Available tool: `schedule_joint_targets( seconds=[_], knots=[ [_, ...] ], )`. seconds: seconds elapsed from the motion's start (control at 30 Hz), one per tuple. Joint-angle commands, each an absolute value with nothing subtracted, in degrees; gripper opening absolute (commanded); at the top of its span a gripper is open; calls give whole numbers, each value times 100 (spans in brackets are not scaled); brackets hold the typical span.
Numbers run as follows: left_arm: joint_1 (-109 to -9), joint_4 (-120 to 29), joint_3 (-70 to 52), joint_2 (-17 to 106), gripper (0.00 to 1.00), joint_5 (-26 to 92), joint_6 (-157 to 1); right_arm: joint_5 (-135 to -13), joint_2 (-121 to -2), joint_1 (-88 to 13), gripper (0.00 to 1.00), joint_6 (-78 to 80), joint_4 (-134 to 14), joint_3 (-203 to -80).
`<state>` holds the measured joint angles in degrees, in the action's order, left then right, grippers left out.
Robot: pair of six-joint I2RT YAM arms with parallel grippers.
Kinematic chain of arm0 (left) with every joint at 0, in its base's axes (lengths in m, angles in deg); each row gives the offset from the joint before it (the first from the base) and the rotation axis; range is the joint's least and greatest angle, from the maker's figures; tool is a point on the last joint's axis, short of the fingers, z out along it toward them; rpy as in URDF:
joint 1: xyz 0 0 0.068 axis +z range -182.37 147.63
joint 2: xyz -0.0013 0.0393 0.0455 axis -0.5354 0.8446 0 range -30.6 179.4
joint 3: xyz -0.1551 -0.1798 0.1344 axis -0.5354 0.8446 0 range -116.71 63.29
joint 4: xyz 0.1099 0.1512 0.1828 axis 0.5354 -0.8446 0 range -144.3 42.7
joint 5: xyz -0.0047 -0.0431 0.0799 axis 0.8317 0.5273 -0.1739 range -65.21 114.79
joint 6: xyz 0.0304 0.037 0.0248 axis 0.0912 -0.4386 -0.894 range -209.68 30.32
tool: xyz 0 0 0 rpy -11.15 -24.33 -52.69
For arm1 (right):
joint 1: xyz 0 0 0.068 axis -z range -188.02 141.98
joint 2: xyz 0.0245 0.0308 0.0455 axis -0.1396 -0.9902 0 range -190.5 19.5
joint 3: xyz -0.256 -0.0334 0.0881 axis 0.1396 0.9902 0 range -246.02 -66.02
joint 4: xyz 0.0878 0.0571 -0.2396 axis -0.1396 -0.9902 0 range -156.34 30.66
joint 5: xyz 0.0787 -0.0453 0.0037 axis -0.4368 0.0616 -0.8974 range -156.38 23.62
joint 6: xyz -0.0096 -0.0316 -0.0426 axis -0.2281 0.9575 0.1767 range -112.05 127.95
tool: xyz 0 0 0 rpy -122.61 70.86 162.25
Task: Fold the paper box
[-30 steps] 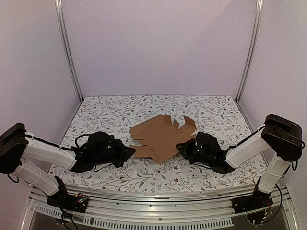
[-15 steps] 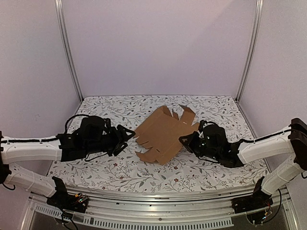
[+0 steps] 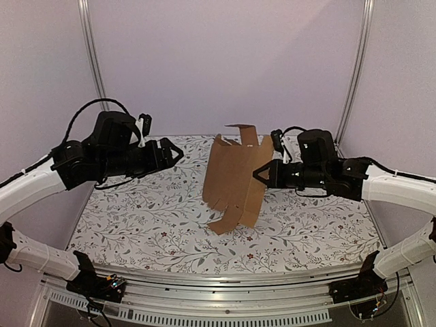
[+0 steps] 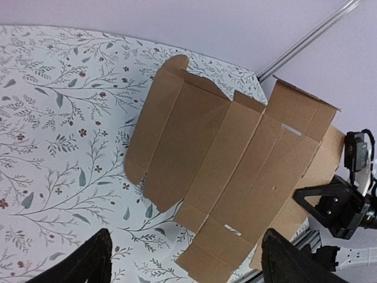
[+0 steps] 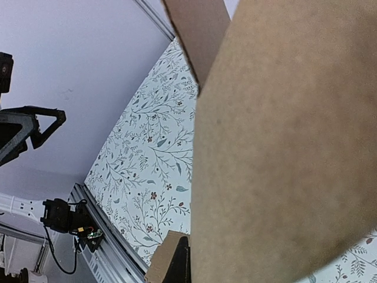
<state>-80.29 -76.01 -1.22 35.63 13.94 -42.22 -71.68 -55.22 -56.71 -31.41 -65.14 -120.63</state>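
The paper box (image 3: pixel 231 180) is a flat brown cardboard sheet with flaps and slots, unfolded. It hangs almost upright above the middle of the table, its lower flaps near the floral cloth. My right gripper (image 3: pixel 260 175) is shut on its right edge. In the right wrist view the cardboard (image 5: pixel 283 153) fills most of the frame, with one dark finger (image 5: pixel 182 266) pressed against it. My left gripper (image 3: pixel 174 153) is raised to the left of the sheet, open and apart from it. The left wrist view shows the whole sheet (image 4: pixel 235 171) beyond my wide-spread left gripper (image 4: pixel 188 265).
The table (image 3: pixel 136 225) is covered with a floral cloth. Purple walls close it in, with metal posts (image 3: pixel 92 61) at the back corners. A metal rail (image 3: pixel 225 300) runs along the near edge by the arm bases.
The right gripper has lifted the sheet from flat on the table to nearly upright. The left gripper has opened, let go of the sheet's left edge, and risen away to the left.
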Motion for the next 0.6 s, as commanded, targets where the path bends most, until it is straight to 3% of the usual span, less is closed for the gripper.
schedule_joint_targets(
  seconds=[0.0, 0.4, 0.57],
  knots=[
    [-7944, -8621, -667, 3643, 86, 1281, -5391, -7842, -5493, -5623, 0, -1352, -8662, -13228],
    [-7939, -9130, -1589, 3552, 87, 1847, -6913, -8665, -6173, -5606, 0, 391, -12320, -16207],
    [-7961, -8980, -1581, 3513, 90, 2327, -7527, -8494, -6338, -5602, 0, 616, -13011, -16528]
  ],
)
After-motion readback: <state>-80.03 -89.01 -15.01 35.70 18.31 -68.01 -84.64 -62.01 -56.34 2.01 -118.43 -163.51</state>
